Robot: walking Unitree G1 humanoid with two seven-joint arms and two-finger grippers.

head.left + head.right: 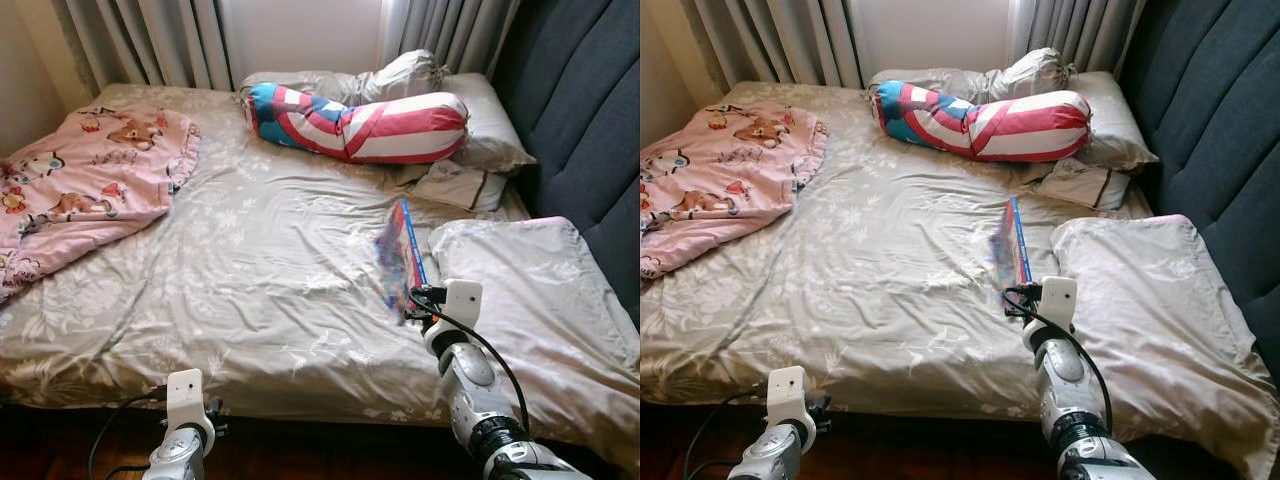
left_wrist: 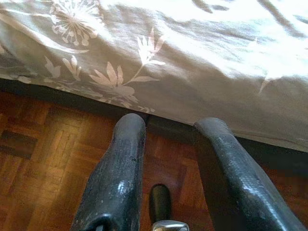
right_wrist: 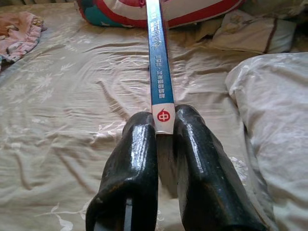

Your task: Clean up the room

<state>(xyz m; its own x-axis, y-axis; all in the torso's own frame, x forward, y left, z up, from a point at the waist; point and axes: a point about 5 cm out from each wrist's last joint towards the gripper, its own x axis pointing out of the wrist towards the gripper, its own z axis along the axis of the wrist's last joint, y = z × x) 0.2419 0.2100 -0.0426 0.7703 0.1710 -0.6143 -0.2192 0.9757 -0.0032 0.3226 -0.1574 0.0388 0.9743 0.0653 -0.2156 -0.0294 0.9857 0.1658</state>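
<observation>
- From the head cameras, the right gripper (image 1: 412, 297) reaches over the bed's near edge, toward its right end, and is clamped on the near end of a thin book (image 1: 402, 255). The book stands on edge, its far end pointing toward the striped bolster (image 1: 360, 120) at the head of the bed (image 1: 250, 270).
- A big pillow (image 1: 530, 290) lies just beside the book on the right side of the bed; smaller pillows sit by the headboard corner, and a pink blanket (image 1: 85, 180) is heaped at the left edge.
- The left gripper (image 1: 805, 410) hangs low in front of the bed's near edge, idle.
- In the left wrist view, the left fingers (image 2: 118, 178) stand apart with nothing between them, over the wooden floor (image 2: 43, 159) and the hanging sheet.
- In the right wrist view, the right fingers (image 3: 134, 159) pinch the book's blue spine at its very end, so the hold looks narrow and long-levered.
- My judgement: the book is being taken off the bed. To do it well, the arm should lift straight up before swinging, keep the pinch firm so the book does not pivot or droop, and steer clear of the big pillow's edge.
- The risk is the book twisting out of so small a grip.
</observation>
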